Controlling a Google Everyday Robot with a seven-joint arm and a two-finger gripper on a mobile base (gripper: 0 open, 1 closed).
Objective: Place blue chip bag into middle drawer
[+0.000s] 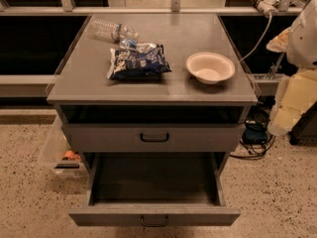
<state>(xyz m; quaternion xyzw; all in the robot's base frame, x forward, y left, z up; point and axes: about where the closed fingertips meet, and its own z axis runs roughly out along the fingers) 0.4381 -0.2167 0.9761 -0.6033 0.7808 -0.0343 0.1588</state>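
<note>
Camera view: grey cabinet with counter (198, 33) on a speckled floor (277, 202), dark shelving behind.
Blue chip bag (137, 62) lies flat on the counter, left of a pale bowl (210, 67). A clear bottle (110, 30) lies on its side behind the bag, and a small silvery wrapper (136, 45) sits at the bag's far edge. Middle drawer (198, 215) is pulled out; the drawer above (198, 138) is shut. Hand (293, 103) – a pale blurred shape at the right edge, beside the counter and cut off by the frame; whether it is open or closed cannot be told.

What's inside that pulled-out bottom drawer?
Nothing visible: the middle drawer shows a bare floor, though its front panel hides the nearest strip. The blue chip bag lies on the cabinet top; the gripper hangs right of the cabinet.
</note>
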